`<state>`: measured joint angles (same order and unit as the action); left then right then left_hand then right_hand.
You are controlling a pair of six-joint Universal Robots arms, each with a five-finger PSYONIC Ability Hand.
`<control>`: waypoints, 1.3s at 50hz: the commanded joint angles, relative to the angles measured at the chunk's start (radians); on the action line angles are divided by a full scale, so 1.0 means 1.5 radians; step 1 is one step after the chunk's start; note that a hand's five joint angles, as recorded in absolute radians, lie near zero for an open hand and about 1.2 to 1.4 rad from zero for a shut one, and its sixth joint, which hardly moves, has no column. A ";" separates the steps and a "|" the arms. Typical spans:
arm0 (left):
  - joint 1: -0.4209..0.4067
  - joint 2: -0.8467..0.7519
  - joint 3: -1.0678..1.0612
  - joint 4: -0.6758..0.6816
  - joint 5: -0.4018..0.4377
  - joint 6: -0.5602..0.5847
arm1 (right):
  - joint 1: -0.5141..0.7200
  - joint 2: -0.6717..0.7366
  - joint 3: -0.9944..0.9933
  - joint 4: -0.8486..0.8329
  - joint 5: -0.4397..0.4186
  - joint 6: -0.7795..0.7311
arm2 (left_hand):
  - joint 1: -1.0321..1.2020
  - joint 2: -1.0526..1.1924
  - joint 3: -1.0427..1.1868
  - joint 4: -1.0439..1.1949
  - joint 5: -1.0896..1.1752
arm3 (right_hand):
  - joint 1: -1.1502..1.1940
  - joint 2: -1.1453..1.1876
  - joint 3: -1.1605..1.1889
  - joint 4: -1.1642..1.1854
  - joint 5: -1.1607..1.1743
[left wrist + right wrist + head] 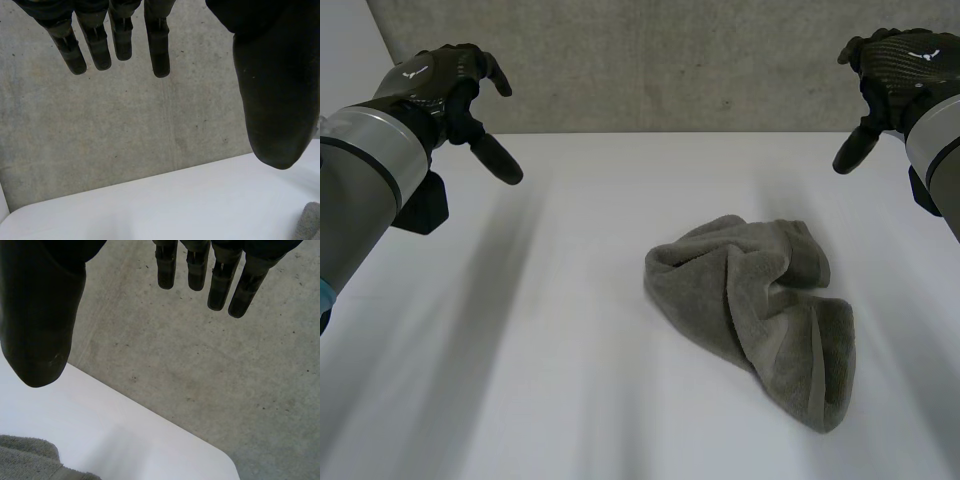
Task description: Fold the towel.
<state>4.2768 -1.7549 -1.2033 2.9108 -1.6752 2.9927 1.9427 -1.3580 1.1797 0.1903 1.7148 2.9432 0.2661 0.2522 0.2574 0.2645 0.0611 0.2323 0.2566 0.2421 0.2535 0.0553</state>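
**Crumpled towel (pixel 760 310) on the white bench (pixel 520 350)**

The towel is grey and thick. It is not flat. It lies in a bunched heap, with fat folds across it and a smooth band along its 5 o'clock end. In the head view it sits a little toward 4 o'clock from the middle of the bench.

The left robot hand (pixel 440 85) hangs in the air at 10 o'clock from the towel, well apart from it. In the left wrist view its fingers (pixel 157 50) are straight and its thumb (pixel 272 90) sticks out to the side, away from them. A small bit of towel (pixel 311 222) peeks in past the thumb tip.

The right robot hand (pixel 895 70) hangs in the air at 1 o'clock from the towel, also well apart. In the right wrist view its fingers (pixel 220 285) are straight and the thumb (pixel 40 315) stands away from them. Some towel (pixel 25 457) lies on the bench past the thumb tip.

A grey speckled floor shows beyond the bench at 12 o'clock.
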 commanded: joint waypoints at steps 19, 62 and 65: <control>-0.031 -0.101 -0.045 0.112 0.114 0.004 | 0.005 0.080 0.000 0.048 -0.082 -0.153 | -0.039 -0.030 -0.033 -0.038 -0.019 | -0.039 -0.055 -0.045 -0.053 -0.037; -0.094 -0.245 -0.046 0.201 0.032 0.227 | -0.009 0.067 0.295 -0.113 -0.096 -0.180 | 0.753 0.763 0.759 0.755 0.774 | -0.039 -0.055 -0.045 -0.053 -0.037; -0.078 -0.177 -0.154 0.213 0.032 0.227 | -0.006 0.067 0.294 -0.113 -0.096 -0.180 | 0.753 0.763 0.759 0.755 0.774 | -0.039 -0.055 -0.045 -0.053 -0.037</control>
<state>4.1003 -2.2102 -1.1798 3.2011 -1.6212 3.3336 1.9221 -1.2557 1.6215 0.0212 1.5717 2.6736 1.2387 1.3106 1.3018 1.3579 1.0952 0.2322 0.2566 0.2421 0.2535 0.0553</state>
